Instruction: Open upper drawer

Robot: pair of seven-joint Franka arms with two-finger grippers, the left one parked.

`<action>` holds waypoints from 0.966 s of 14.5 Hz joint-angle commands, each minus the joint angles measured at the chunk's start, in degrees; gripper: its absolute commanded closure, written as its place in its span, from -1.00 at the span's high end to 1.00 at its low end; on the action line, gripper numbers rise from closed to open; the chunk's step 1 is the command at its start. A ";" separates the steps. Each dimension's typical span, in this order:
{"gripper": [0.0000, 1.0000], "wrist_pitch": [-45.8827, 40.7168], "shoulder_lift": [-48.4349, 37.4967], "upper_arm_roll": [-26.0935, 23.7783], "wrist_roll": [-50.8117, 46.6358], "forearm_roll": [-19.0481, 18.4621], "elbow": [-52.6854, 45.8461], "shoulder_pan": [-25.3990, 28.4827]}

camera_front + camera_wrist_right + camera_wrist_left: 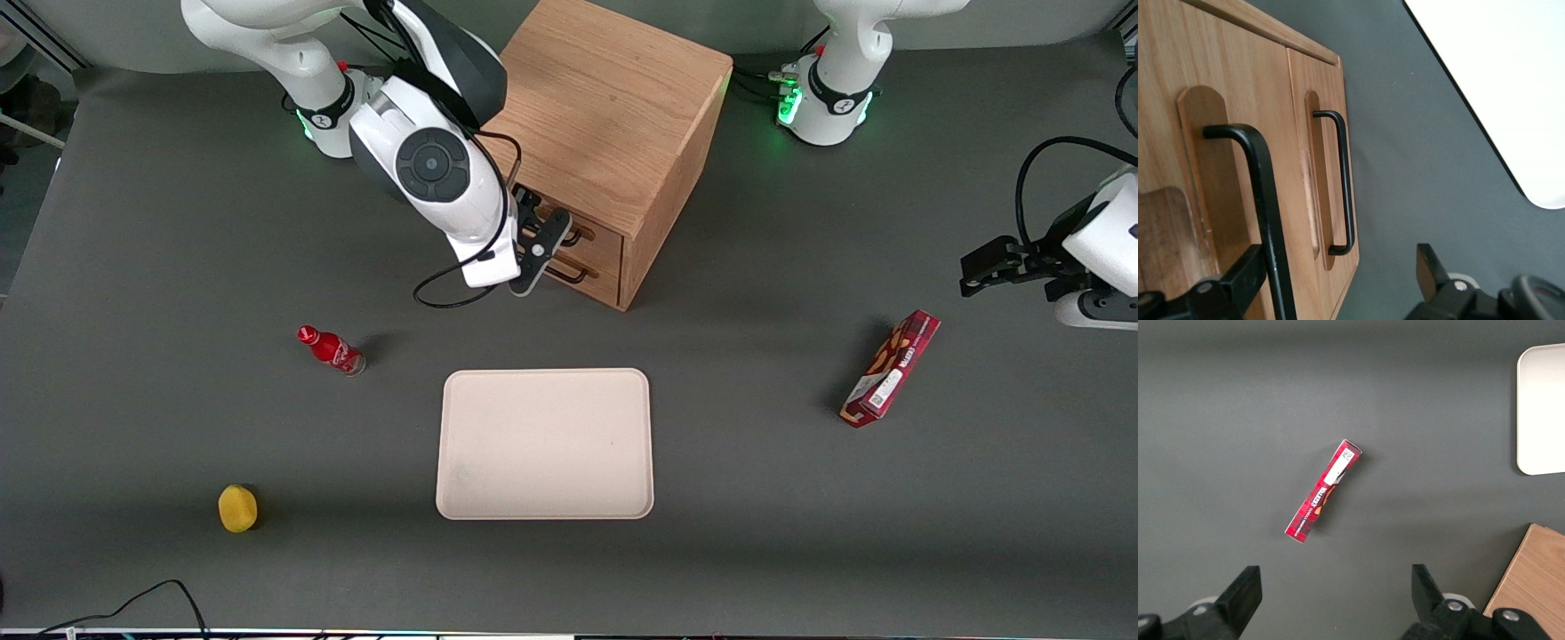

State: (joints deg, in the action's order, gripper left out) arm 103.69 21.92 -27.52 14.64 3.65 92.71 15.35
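Right arm's hand (544,251) sits at the light oak upper drawer (594,233), fingers spread astride its thin black bar handle (1265,220). Arm hides most of drawer front. Dark grey worktop (756,498).

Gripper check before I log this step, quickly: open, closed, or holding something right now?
Gripper: open at the cabinet's front, fingers straddling the upper drawer's black bar handle, not yet clamped.

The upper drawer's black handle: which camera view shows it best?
The right wrist view: the upper drawer's handle fills it, passing between the open gripper fingers. The front view has it mostly hidden by the gripper; the left wrist view misses it.
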 commanded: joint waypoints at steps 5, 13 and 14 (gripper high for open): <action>1.00 -0.16 3.56 -0.08 2.24 1.63 -2.27 -0.32; 1.00 -0.16 5.23 0.10 2.33 1.36 -4.64 -0.67; 1.00 -0.16 5.32 0.10 2.33 1.10 -5.43 -0.67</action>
State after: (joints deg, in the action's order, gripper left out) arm 103.62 25.74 -27.41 15.57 4.77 89.99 15.10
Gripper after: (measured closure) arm 0.000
